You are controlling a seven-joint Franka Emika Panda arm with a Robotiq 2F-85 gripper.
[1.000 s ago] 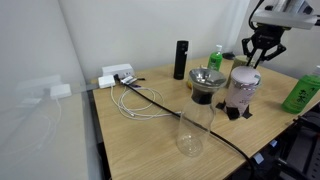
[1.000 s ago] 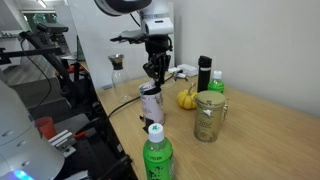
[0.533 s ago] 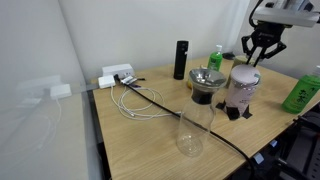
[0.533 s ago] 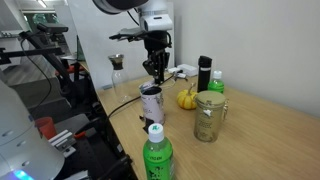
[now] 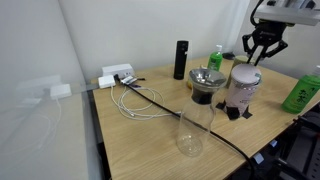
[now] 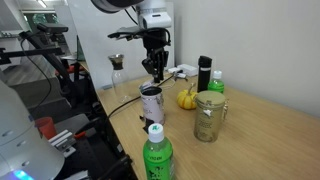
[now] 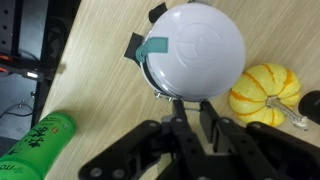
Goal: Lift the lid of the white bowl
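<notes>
**Exterior view.** In an exterior view we see the gripper (image 5: 259, 60) hanging above the lid (image 5: 245, 72). It is set slightly toward the picture's right. The lid is tilted up, partly open, on the bowl (image 5: 243, 92), which stands upright on the table (image 5: 150, 140).

**Exterior view.** In an exterior view the gripper (image 6: 153, 72) stands almost straight over the lid (image 6: 151, 89). The bowl (image 6: 151, 105) has a vertical long axis.

**Wrist view.** The lid (image 7: 195, 45) lies just beyond the fingertips (image 7: 180, 112). A teal tab (image 7: 155, 47) marks its left edge. The fingers are drawn nearly together and hold the lid's wire clasp. We judge that the gripper must keep its hold on the clasp and go on lifting the lid open.
</notes>
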